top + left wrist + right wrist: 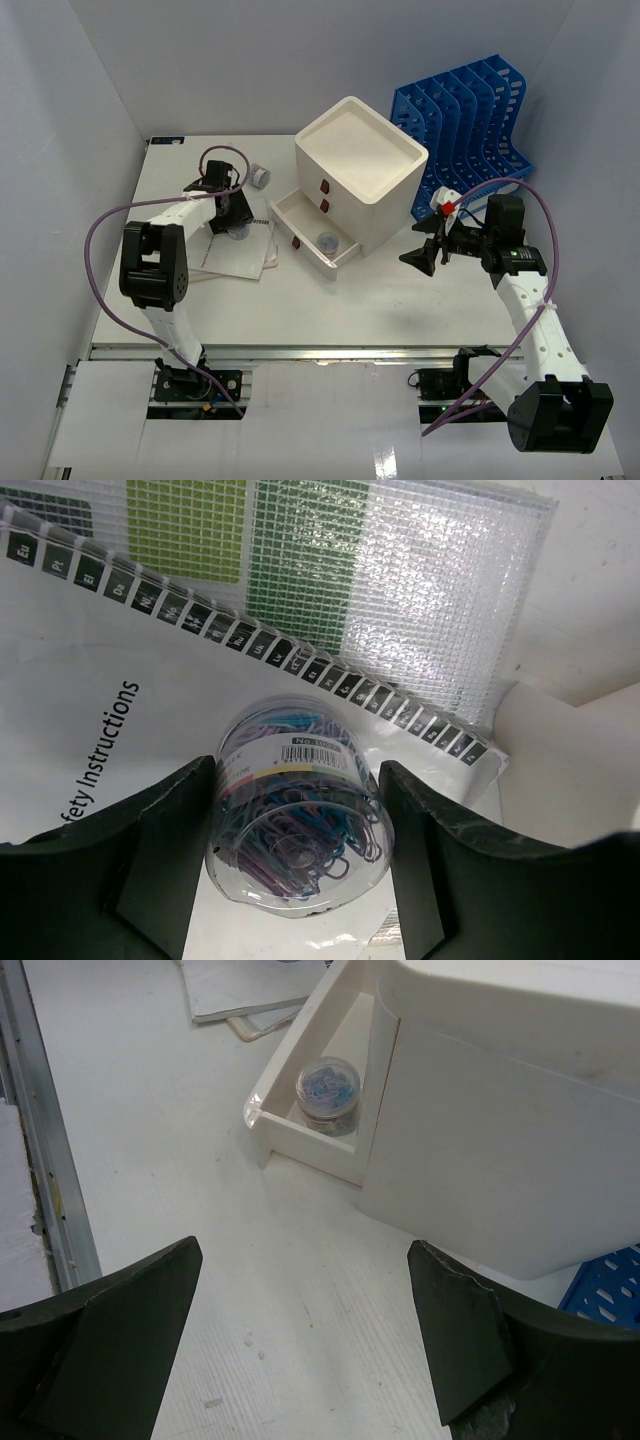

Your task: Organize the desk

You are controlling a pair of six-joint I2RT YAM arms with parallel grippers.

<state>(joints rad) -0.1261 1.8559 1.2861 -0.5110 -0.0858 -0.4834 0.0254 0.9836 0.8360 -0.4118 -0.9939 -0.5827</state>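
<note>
Looking down from the top view, found the worktop point(400, 300) filling the floor of the enclosure ahead of both arm bases, with a metal rail point(330, 352) along its near edge. Logged the drawer box point(360, 175) at centre back, its bottom drawer point(300, 228) standing open toward the left, and the blue file rack point(470, 115) just behind on the right. Found the left tool point(298, 780) low over papers point(235, 255) on the left side, with fingers point(165, 860) on either side of a clear tub of coloured paper clips point(298, 830). Saw the fingers pinching it. Noted the tub resting on a safety instructions sheet point(80, 690), with a tabbed booklet point(330, 675) just beyond. Recorded the right tool point(303, 1260) spread wide with nothing between, held above bare worktop right of the box. Saw a second tub point(328, 1090) inside the open drawer.
</note>
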